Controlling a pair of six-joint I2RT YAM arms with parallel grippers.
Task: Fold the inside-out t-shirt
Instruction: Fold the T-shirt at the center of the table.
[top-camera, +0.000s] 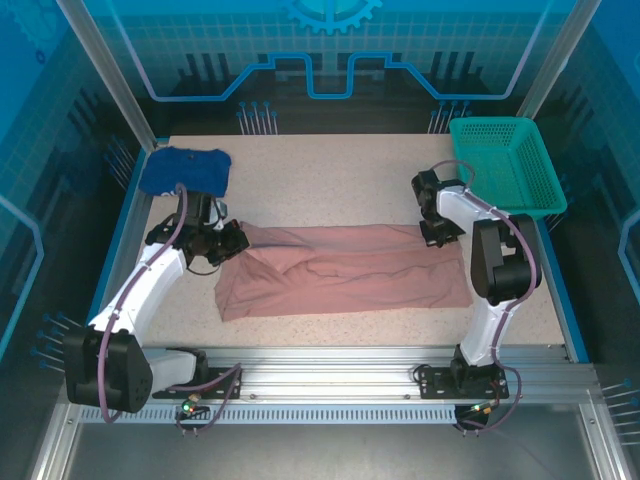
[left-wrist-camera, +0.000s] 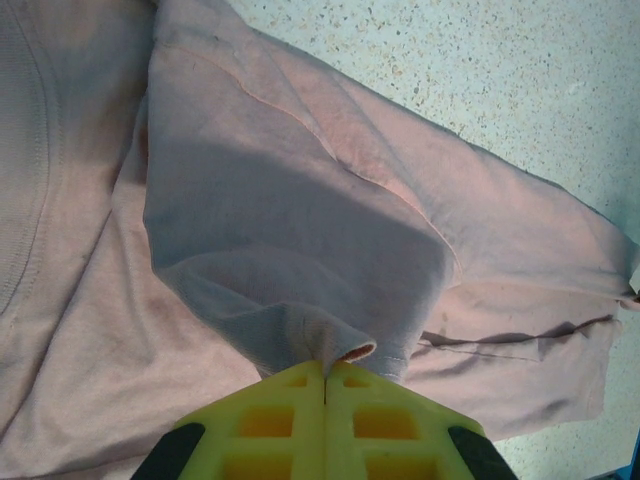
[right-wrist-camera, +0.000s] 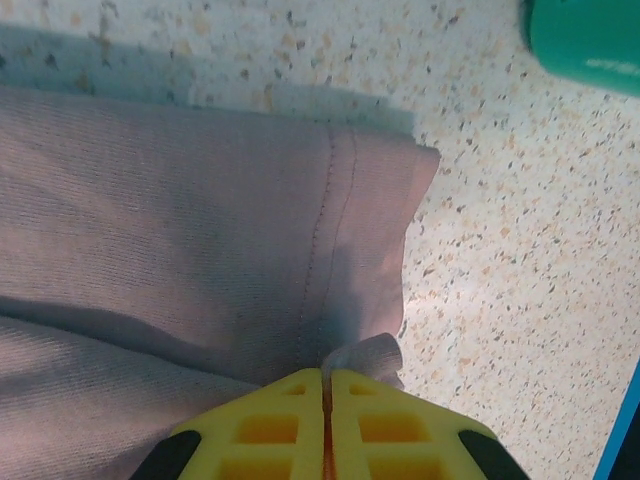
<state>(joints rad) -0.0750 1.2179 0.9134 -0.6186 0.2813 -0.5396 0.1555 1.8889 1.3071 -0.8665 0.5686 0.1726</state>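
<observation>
- Far left corner: folded dark blue cloth garment (top-camera: 185, 168), lying on the speckled beige table (top-camera: 330, 170), apart from the pink shirt.
- Left gripper (left-wrist-camera: 325, 372): yellow jaws pressed together, pinching a raised fold of pink fabric at the shirt's left end; the cloth lifts into a small tent there.
- Centre: soft dusty-pink inside-out t-shirt (top-camera: 340, 270), spread as a long creased band across the table between the two arms, stitched seams showing.
- Right gripper (right-wrist-camera: 327, 375): yellow jaws closed on a small pinch of the hemmed edge at the shirt's far right corner.
- Far right: teal-green plastic mesh basket (top-camera: 505, 165), rectangular, at the table's right edge near the right gripper, clear of the shirt.
</observation>
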